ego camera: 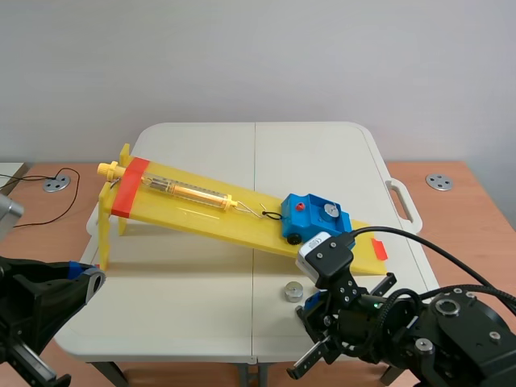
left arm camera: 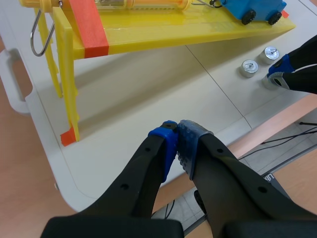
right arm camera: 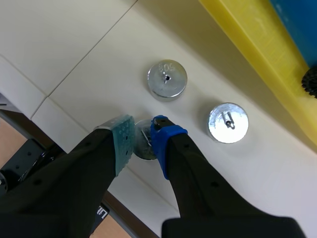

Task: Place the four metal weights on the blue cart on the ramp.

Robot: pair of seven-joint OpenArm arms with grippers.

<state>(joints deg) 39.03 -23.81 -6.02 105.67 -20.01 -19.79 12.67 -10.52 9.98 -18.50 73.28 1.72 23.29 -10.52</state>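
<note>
At the counter's point(ego camera: 185, 310) near left corner, the left end effector point(left arm camera: 177, 141) hangs with its two pads pressed together on nothing, well apart from every weight. Over toward the right, the right end effector point(right arm camera: 142, 135) points down at the counter and pinches the nearest weight point(right arm camera: 144, 148) between its pads. This small metal disc lies flat, close to the near rim.

Just beyond it lie two more discs, flat with their faces up. The second weight point(right arm camera: 167, 79) and the third weight point(right arm camera: 228, 122) sit side by side but apart, on the counter just short of the ramp's low edge.

Behind them the yellow ramp point(ego camera: 201, 211) runs its long axis across the counter, raised on legs at the robot's left and dropping to the surface at the right. The blue cart point(ego camera: 310, 222) stands on its wheels near the low end, its length in line with the slope. The fourth weight point(ego camera: 329, 211) sits flat on the cart's top. Uphill of the cart, the spring scale point(ego camera: 187, 191) lies along the ramp, its hook end toward the cart.
</note>
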